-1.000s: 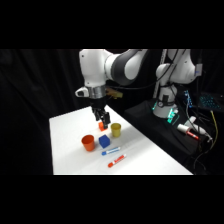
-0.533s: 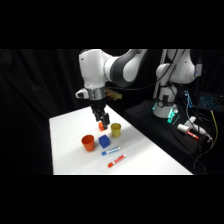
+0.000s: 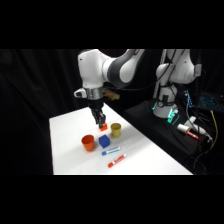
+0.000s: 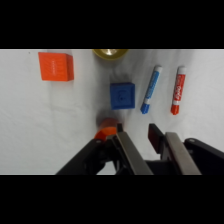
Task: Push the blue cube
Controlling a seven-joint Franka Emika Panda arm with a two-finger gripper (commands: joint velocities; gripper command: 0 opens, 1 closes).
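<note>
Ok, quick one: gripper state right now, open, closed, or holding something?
Gripper: open and holding nothing, above the table, with the blue cube just ahead of its fingers.

Distractors on the white tabletop [image 3: 65, 145]

Side view, centre: orange cup [image 3: 88, 142], yellow cup [image 3: 116, 130], small orange-red block [image 3: 103, 127]; lower down, a blue marker [image 3: 111, 150] and red marker [image 3: 116, 160].

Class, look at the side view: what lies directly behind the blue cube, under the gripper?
Behind the blue cube a small orange-red block sits below the gripper; the fingers cover its far side.
</note>
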